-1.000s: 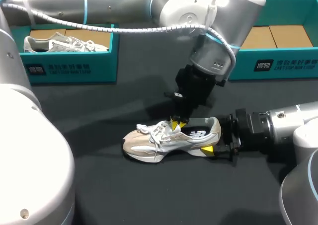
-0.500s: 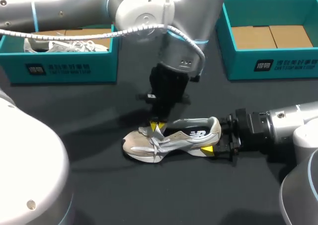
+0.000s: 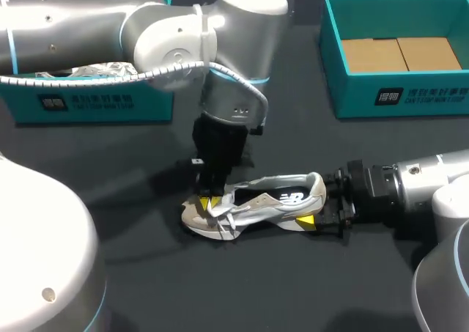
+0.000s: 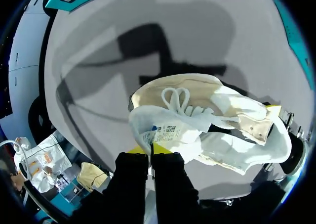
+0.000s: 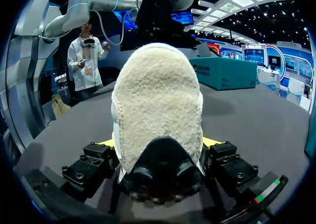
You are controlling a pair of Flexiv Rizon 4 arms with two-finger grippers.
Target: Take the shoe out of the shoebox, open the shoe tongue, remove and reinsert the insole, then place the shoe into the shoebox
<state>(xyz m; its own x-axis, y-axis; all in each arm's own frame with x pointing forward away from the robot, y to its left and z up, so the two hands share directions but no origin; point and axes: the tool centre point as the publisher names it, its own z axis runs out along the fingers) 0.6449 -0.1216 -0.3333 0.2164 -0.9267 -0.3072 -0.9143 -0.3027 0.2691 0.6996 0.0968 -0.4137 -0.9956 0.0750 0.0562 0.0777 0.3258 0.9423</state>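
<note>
your right gripper (image 5: 158,144) is clamped on the heel of the shoe (image 3: 271,204), which lies on the table (image 3: 183,288), already out of its box. your left gripper (image 4: 149,149) pinches the tongue (image 4: 168,130), drawn toward the toe. the insole (image 3: 282,197) looks to be inside, so removing, reinserting and boxing remain; the empty shoebox (image 3: 352,97) sits beyond

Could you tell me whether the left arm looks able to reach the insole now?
Probably not yet: the left tool is shut on the tongue, held forward toward the toe. The insole itself looks uncovered otherwise.
</note>
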